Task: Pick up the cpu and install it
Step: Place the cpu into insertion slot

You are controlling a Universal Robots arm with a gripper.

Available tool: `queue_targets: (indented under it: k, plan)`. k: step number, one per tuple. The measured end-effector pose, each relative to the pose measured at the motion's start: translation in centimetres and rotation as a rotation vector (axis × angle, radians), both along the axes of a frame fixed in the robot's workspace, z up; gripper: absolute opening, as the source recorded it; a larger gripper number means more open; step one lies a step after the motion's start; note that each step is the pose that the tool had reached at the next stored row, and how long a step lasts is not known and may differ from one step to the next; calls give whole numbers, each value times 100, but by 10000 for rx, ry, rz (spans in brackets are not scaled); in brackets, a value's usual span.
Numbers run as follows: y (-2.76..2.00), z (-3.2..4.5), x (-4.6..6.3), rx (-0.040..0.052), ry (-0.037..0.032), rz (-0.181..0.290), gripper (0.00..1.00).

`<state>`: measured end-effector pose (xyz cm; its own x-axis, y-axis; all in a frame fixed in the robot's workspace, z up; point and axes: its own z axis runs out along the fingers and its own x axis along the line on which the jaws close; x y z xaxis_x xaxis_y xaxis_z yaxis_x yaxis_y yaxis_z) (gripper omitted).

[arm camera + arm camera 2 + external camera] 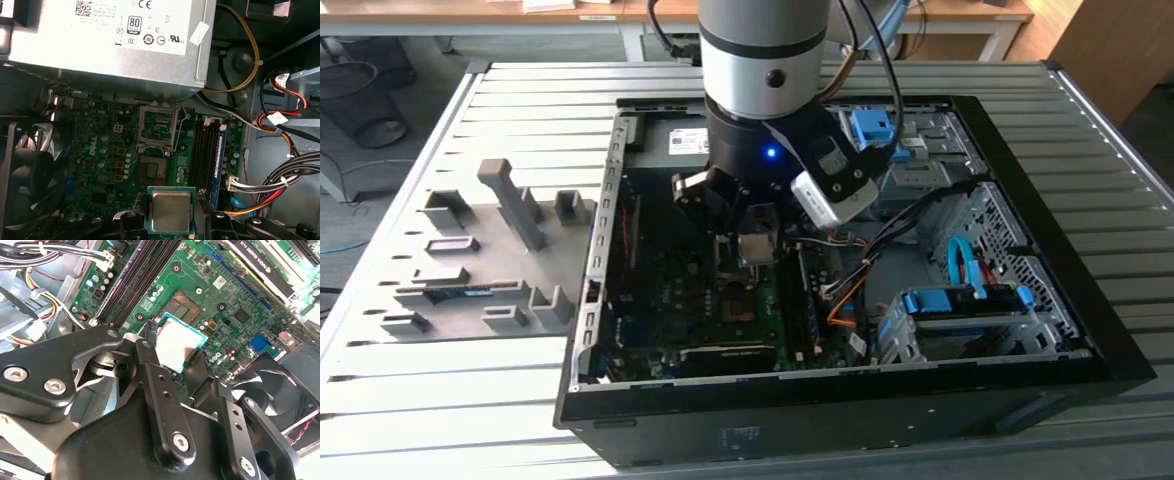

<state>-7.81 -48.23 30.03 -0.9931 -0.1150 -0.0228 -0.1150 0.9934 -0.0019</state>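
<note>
Inside open PC case [1067, 330], on slatted metal worktop [520, 100]: arm's gripper [750, 238] hangs over mid motherboard [707, 300].

Fingers [137, 206] are clamped on cpu [171, 211] at two opposite edges. Silvery lid faces up toward the wrist cams, w/ green rim showing round it. Second wrist view: cpu [177, 342] sits level between the black finger links, clear of the board below.

Socket [152, 170] is open w/ contact field bare. Its metal frame [157, 124] lies just beside it, on the side toward the power supply [110, 40]. The cpu is held above the board, near the socket but apart from it, not seated. Second wrist view puts socket [182, 307] just beyond the chip's far edge.

Memory slots [207, 160] run alongside the socket. Black fan [25, 185] is on the opposite side of the board. Cable bundles [285, 180] lie past the slots.

Ext. view: grey fixture tray [480, 260] lies on the worktop at the exterior view's left, right beside the case. A blue-green memory stick [460, 293] lies on it.
</note>
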Motion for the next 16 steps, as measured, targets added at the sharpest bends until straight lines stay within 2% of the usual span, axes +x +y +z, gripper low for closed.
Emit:
queue_targets:
  k: [16]
  plan:
    - [0,-37,0,-4,-1,0,47]
